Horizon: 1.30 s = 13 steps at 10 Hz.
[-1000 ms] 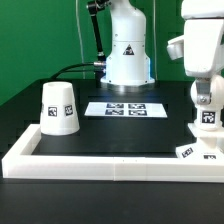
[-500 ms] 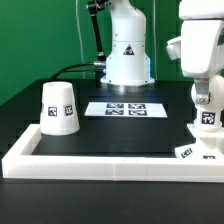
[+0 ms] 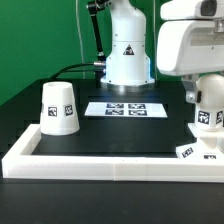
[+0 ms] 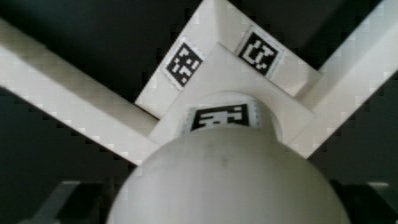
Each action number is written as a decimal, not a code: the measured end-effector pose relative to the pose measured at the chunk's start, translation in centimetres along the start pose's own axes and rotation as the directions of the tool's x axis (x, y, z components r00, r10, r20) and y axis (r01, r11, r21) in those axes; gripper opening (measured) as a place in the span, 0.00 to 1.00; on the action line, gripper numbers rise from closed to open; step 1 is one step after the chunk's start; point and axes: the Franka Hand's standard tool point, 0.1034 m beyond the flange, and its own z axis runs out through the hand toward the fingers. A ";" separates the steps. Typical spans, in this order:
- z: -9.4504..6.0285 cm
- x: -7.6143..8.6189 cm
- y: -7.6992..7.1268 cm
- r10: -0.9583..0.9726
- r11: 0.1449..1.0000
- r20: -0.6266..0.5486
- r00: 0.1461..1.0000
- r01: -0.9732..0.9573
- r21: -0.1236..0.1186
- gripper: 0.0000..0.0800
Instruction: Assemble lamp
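Exterior view shows your gripper has turned in place while the bulb [image 3: 207, 118] stays over the base [image 3: 196, 152]; that looks like lining up to seat it. The gripper [image 3: 202, 95] clamps it.

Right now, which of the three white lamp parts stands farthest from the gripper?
The shade, the tapered cup alone at the exterior view's left; the bulb and base sit at the gripper.
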 end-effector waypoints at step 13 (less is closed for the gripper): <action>-0.1 -0.4 0.1 0.884 0.468 0.000 0.468 -0.884 -0.002 0.72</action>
